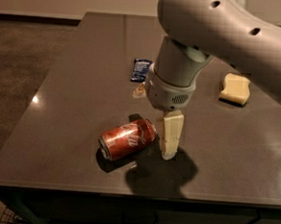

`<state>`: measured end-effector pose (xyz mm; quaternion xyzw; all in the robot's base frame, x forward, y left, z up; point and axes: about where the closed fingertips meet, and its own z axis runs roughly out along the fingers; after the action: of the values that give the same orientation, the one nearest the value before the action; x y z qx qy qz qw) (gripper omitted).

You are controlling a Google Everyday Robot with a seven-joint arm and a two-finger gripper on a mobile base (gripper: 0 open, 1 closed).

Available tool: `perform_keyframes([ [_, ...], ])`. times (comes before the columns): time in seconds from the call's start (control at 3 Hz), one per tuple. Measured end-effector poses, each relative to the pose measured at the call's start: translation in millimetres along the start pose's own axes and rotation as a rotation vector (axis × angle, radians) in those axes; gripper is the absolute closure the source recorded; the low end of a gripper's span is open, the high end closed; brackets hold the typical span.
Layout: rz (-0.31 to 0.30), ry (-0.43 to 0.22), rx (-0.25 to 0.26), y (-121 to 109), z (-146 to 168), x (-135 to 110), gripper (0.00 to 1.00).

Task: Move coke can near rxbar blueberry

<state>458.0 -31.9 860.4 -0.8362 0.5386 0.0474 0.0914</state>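
While the coke can (127, 138) lies on its side toward the front of the dark table (73, 104), we see one silver end facing front-left and the other end pointing at the gripper (168, 152). The gripper hangs straight down at the can's right end, its tip above the tabletop. We cannot tell whether it touches the can, but it is spread open. The rxbar blueberry (141, 69) lies flat farther back on the table, well apart from the can and partly behind the arm (223, 33). A pale yellow sponge (235, 88) sits off to the right.
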Motion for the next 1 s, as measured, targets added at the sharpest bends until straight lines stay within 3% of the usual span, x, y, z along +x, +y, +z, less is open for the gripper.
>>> perform_keyframes([
  [0.33, -0.055, -0.003, -0.019, 1.7, 6.5, -4.2, 0.00],
  [1.0, -0.090, -0.039, -0.038, 6.0, 13.6, -16.0, 0.00],
])
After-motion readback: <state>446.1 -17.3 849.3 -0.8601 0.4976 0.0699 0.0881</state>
